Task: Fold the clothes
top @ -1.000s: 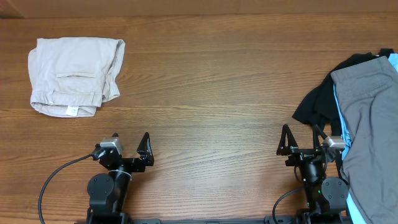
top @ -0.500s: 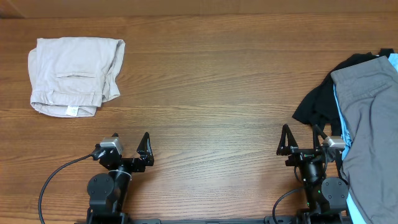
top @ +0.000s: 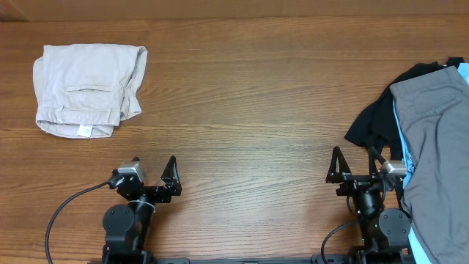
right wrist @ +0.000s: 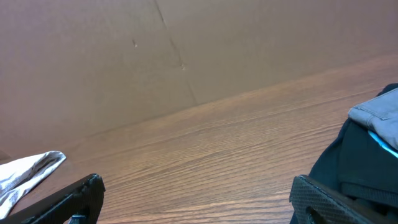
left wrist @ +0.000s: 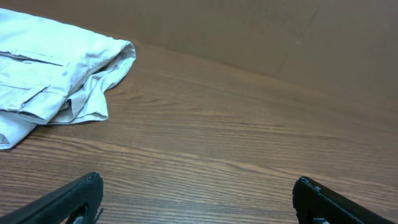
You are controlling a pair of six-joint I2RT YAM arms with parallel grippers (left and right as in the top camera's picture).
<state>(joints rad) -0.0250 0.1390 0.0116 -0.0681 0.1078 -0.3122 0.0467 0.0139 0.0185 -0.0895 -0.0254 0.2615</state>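
**While both arms sit parked: one pair folded, a heap waiting**

Since neither arm is touching cloth, this reads as the gap between garments.

- Far left: beige shorts (top: 88,89) lie folded into a compact rectangle on the wooden table (top: 242,95), well apart from everything else. Looks finished.
- Left gripper (top: 154,163): at the near edge, low, pointing up the table. Jaws spread as wide as they go, nothing between them. Its wrist view shows only bare wood ahead and the beige shorts off to one side.
- Middle of the table: bare wood.
- Right gripper (top: 355,155): also at the near edge, jaws fully apart, holding nothing, just beside the heap.
- Far right: the unfolded pile. Black garment (top: 370,121) at the bottom, spilling toward the centre; a strip of light blue T-shirt (top: 399,136) showing above it; grey shorts (top: 432,147) draped on top and running off the frame edge.

Judgement: the step in hand is fetching the next piece, most likely the grey shorts, since they lie uppermost. The right arm is nearest. It needs to pinch only the top layer at an edge and drag it to the open middle. Then both arms can spread it flat.
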